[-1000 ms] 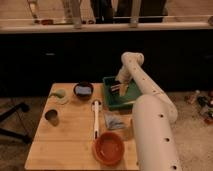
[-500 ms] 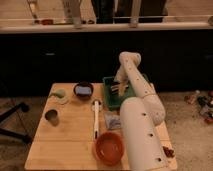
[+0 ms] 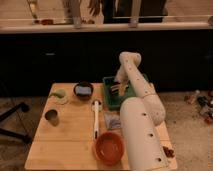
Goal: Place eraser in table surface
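Note:
My gripper [image 3: 118,88] is at the end of the white arm [image 3: 134,75], down inside the green tray [image 3: 109,99] at the far right of the wooden table [image 3: 65,142]. Small dark and orange items lie in the tray right at the gripper. I cannot single out the eraser among them, and I cannot tell whether the gripper holds anything. The arm's thick lower segment [image 3: 142,135] covers the table's right side.
A dark bowl [image 3: 83,90] and a pale green item [image 3: 60,95] sit at the far left. A metal cup [image 3: 51,116] stands at the left. A white long-handled tool [image 3: 95,119], a small packet [image 3: 113,121] and an orange bowl [image 3: 109,148] lie in the middle and front.
The arm's lower segment has swung left, now covering more of the table's right side. The gripper has stayed over the green tray.

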Motion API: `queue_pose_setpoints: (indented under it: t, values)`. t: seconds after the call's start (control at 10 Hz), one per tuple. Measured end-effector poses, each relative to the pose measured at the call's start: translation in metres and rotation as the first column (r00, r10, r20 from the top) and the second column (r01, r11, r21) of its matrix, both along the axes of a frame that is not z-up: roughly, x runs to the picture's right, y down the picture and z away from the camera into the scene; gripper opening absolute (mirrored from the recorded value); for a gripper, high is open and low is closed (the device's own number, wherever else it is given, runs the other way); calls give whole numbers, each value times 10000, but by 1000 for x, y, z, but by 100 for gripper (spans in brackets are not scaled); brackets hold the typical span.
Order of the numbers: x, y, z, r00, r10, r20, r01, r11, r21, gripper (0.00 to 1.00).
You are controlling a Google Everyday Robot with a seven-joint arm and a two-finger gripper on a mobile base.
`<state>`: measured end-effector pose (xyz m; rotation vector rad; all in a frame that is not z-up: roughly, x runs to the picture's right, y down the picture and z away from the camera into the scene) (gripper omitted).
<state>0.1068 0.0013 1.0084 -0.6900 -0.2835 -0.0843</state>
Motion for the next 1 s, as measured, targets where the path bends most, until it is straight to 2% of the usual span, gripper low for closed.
queue_pose_setpoints:
  t: [0.3, 0.7, 1.0]
  values:
    - [0, 0, 0, 10000, 6, -3, -6, 10000, 2, 80]
    - [27, -2, 5, 9927, 1051, -585, -1046, 9944, 116, 80]
    - [18, 3, 18, 9853, 1523, -774, -1519, 9883, 111, 80]
